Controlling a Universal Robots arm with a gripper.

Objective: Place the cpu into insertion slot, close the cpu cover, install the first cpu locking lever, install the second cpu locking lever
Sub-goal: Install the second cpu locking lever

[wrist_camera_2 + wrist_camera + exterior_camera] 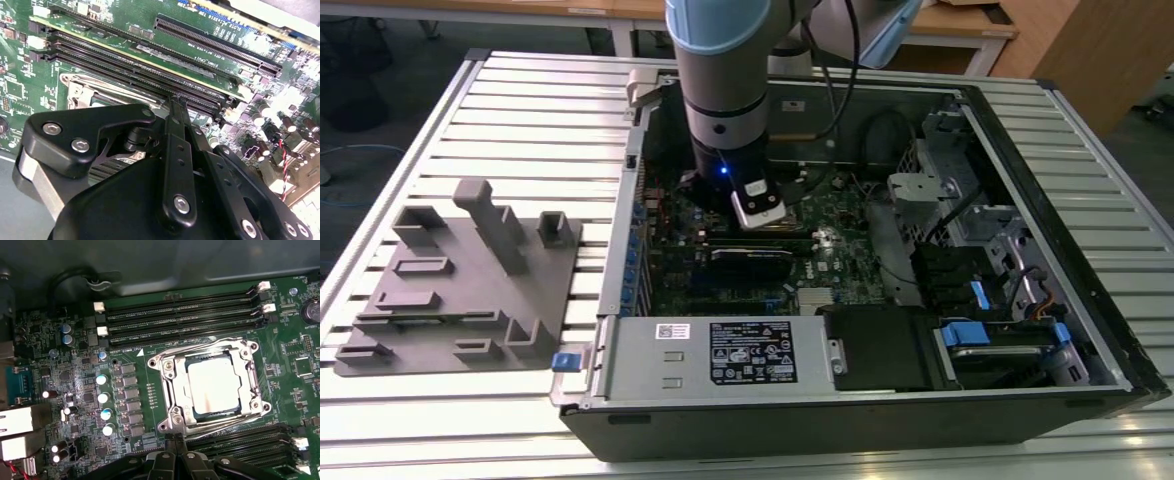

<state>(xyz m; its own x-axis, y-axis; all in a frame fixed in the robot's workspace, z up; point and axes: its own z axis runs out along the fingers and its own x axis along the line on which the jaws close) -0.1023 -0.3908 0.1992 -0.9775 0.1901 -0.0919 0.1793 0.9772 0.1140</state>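
Black gripper (pixel 172 442) fingertips pressed together, holding nothing, poised at the socket's edge.

Just beyond them the cpu (pixel 215 385) lies in the insertion slot (pixel 167 367), the cpu cover (pixel 250 372) down around it; I'd say lever work is underway, needing a precise hook. Board print is too small to read.
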